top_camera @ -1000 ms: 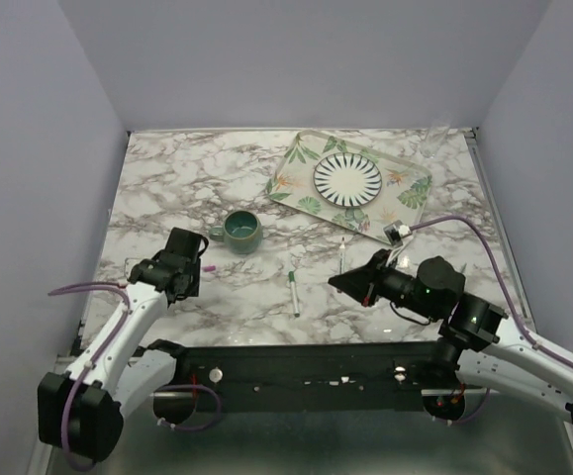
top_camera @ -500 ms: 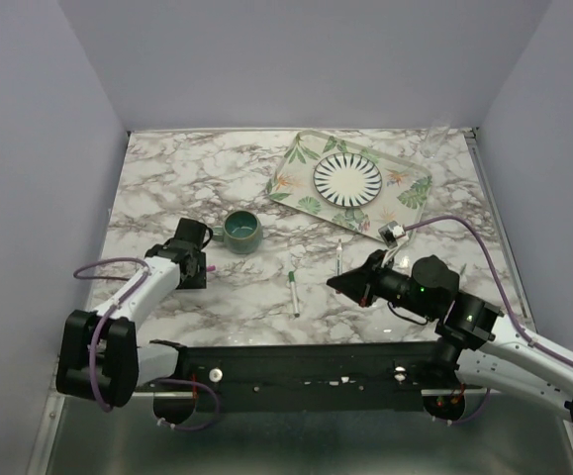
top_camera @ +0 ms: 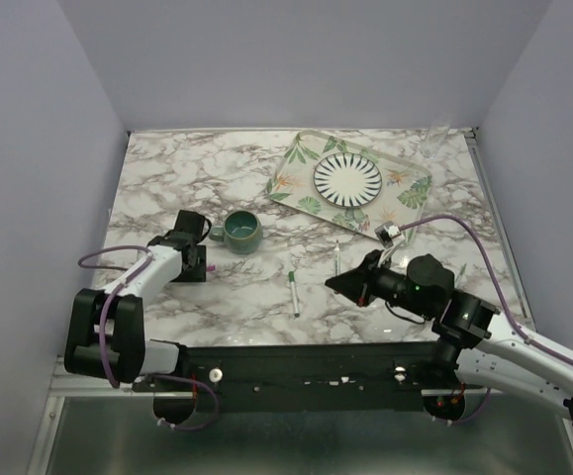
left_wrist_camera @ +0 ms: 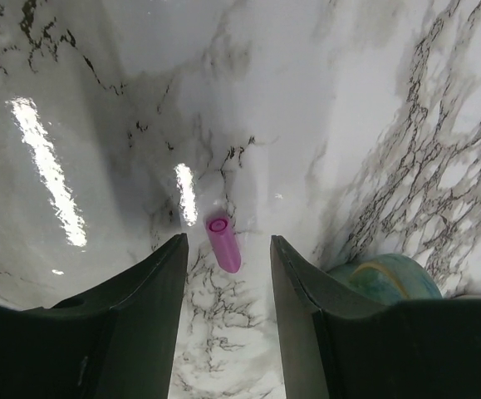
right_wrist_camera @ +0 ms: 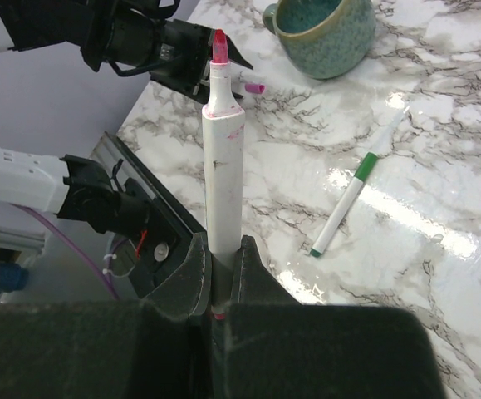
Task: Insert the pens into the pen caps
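The left fingers [left_wrist_camera: 167,278] are spread wide, tips low over the marble counter [top_camera: 167,188]. The pink cap [left_wrist_camera: 223,242] lies on its side between them, touching neither, with its open end facing toward the wrist camera. The green cup [top_camera: 241,231] stands just beside that hand, on its right. The right fingers [right_wrist_camera: 197,270] are pinching the pink-tipped pen [right_wrist_camera: 222,158] by the back of its white barrel, held clear of the counter with the tip pointing toward the back. The other pen [top_camera: 294,292], white with green ends, lies flat on the counter between the 2 arms, near the cup. A leafy tray [top_camera: 296,173] at the far right carries a striped plate [top_camera: 347,178].
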You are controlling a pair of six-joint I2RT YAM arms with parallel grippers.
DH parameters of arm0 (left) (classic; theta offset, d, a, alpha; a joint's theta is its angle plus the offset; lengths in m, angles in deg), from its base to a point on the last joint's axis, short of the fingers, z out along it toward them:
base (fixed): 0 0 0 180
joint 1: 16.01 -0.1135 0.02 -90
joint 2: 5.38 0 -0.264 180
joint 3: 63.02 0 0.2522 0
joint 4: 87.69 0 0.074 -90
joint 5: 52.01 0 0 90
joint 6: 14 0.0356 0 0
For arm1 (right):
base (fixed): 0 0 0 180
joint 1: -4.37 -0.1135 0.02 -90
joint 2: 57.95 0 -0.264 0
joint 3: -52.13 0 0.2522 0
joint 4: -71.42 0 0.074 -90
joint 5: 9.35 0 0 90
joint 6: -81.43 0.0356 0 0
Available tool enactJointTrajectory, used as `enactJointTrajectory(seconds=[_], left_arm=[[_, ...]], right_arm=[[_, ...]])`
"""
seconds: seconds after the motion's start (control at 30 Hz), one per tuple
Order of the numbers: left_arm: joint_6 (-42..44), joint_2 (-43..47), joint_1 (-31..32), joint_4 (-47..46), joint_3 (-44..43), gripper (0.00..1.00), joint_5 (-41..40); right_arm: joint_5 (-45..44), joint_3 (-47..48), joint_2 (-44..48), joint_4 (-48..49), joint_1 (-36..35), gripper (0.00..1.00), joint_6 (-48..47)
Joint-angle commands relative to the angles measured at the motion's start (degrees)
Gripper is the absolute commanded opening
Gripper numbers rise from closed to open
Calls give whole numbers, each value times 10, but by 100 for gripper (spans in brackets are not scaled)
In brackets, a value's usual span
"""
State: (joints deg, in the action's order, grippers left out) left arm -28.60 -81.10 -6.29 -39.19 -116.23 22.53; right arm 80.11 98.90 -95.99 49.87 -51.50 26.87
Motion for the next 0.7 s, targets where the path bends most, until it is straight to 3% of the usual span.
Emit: enactJointTrajectory(seconds=[0.0, 0.17, 0.67], left_arm=[[11, -47, -4, 37, -39, 52, 37], [13, -83, -4, 68, -71, 48, 57], [-11, -121, -4, 62, -51, 41, 61]], right_arm=[[-11, 11, -7, 4, -2, 1, -12], [-17, 12, -7, 3, -1, 1, -15], [-32, 15, 6, -12, -2, 1, -19]])
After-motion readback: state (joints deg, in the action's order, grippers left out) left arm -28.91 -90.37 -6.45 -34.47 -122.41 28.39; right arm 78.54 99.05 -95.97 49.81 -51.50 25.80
